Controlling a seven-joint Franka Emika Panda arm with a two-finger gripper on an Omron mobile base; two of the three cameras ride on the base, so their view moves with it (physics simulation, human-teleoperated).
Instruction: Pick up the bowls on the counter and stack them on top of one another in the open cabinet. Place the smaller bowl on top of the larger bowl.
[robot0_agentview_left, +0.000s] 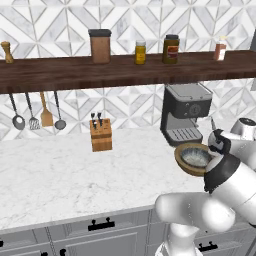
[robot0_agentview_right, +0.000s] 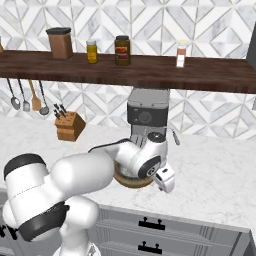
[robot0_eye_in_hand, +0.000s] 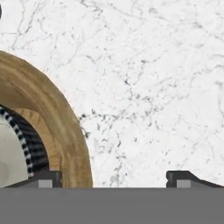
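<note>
Left base view: the grey bowl (robot0_agentview_left: 196, 156) sits inside the wooden bowl (robot0_agentview_left: 181, 159) on the table (robot0_agentview_left: 60, 170), partly hidden by the arm. Right base view: the arm covers most of both. Hand view: the gripper (robot0_eye_in_hand: 114, 179) is spread apart, its tips cut off, empty beside the wooden rim.

A long dark wooden shelf (robot0_agentview_left: 125, 72) runs along a wall of white and grey geometric marble tiles (robot0_agentview_left: 50, 25). On the shelf stand a brown lidded canister (robot0_agentview_left: 100, 46), a small yellow jar (robot0_agentview_left: 140, 52), a dark amber jar (robot0_agentview_left: 170, 49) and a white-topped shaker (robot0_agentview_left: 219, 50). Beneath the shelf hang metal and wooden utensils (robot0_agentview_left: 35, 112). Below it, a black and silver coffee machine (robot0_agentview_left: 184, 112) and a tan wooden knife block (robot0_agentview_left: 100, 134) stand well apart.
</note>
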